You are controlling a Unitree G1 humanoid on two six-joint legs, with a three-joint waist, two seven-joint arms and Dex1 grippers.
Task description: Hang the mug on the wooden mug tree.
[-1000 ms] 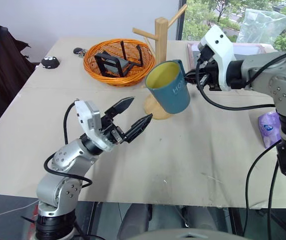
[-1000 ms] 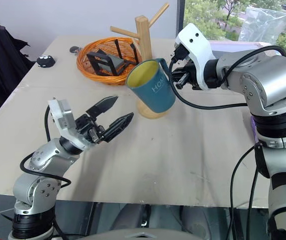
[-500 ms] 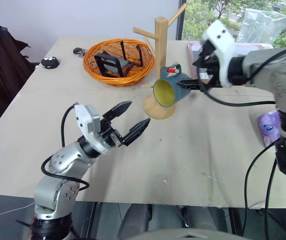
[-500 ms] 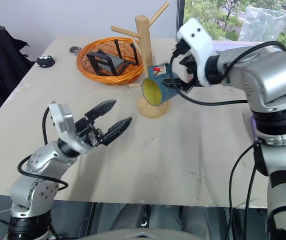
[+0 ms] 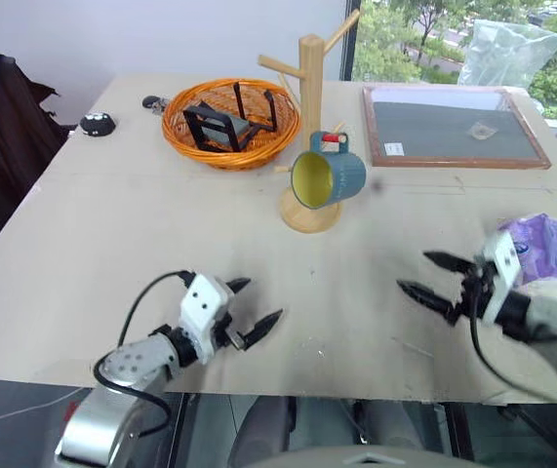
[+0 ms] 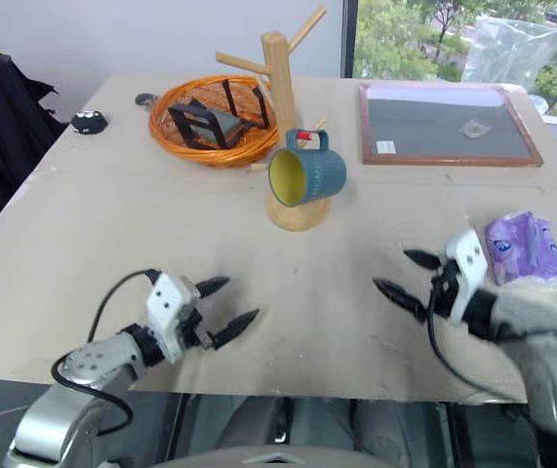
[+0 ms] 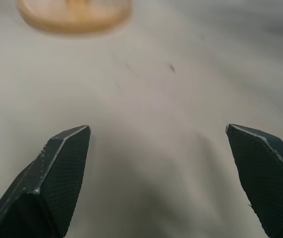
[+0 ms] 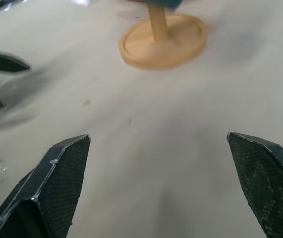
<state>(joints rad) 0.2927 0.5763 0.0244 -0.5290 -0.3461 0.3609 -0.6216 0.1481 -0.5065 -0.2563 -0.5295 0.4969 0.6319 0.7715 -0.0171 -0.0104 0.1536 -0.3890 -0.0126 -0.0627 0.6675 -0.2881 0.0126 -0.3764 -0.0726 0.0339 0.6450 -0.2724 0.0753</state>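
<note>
Mug (image 5: 329, 178) hangs on wooden mug tree (image 5: 310, 127), axis level, mouth facing robot; both grippers' fingers spread.

A beige table (image 5: 112, 224) stands before a window (image 5: 405, 29) showing trees.

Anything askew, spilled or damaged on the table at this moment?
Nothing stands out. The mug hangs by its handle on the red-tipped peg of the mug tree, which stands upright. Both grippers, left and right, are open and clear of it.
</note>
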